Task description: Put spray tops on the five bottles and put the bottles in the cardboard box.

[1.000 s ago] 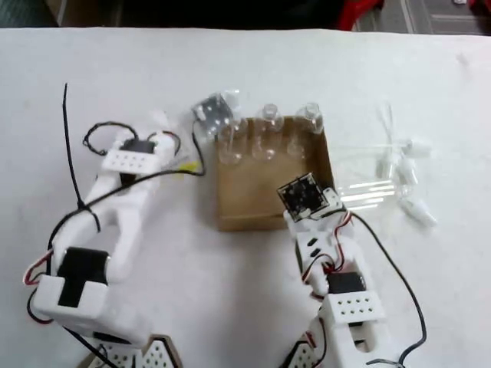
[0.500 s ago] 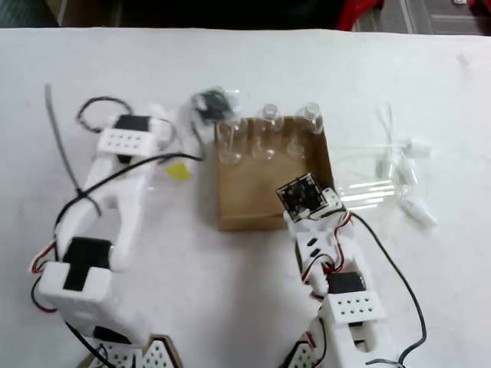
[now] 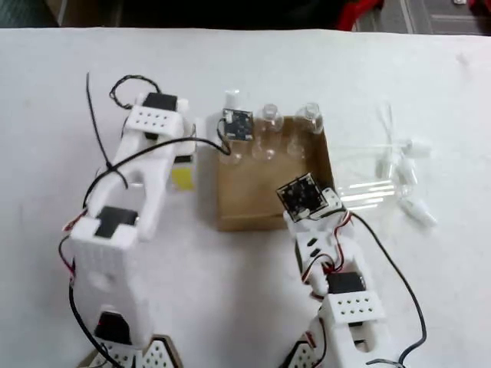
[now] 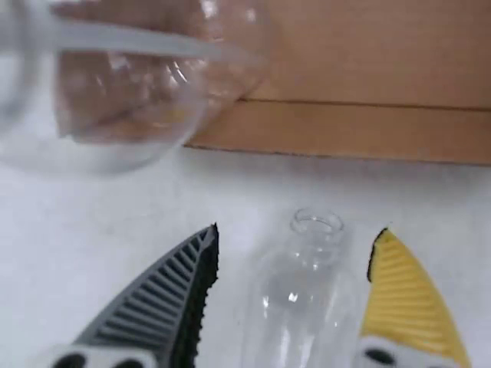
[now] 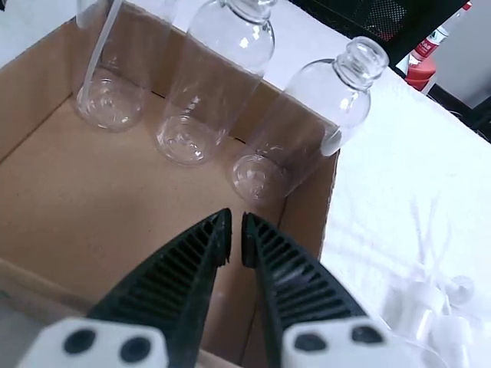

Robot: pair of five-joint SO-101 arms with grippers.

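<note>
- The left gripper [image 4: 298,236] sits left of centre in the high view, just beside the box. Its grey and yellow jaws are spread wide and clamp nothing.
- A clear plastic bottle [image 4: 301,307] lies on the white table [image 3: 230,291] between those jaws. Its open neck points toward the box and it has no top.
- The brown cardboard box [image 3: 257,203] sits mid-frame with three clear bottles standing along its far wall. The leftmost bottle [image 5: 107,100] has a white top and dip tube. The middle bottle [image 5: 215,84] and the right-hand bottle [image 5: 307,130] look bare-necked.
- The right gripper [image 5: 235,222] hangs over the box floor, its black jaws all but together and empty.
- A heap of white spray tops [image 3: 403,172] with thin tubes lies at the right of the frame, well apart from the box.
- The step in hand looks like picking up the lying bottle. Next, the left jaws need to close squarely on its body. The right arm then needs to fetch a top and thread its tube into the neck.
</note>
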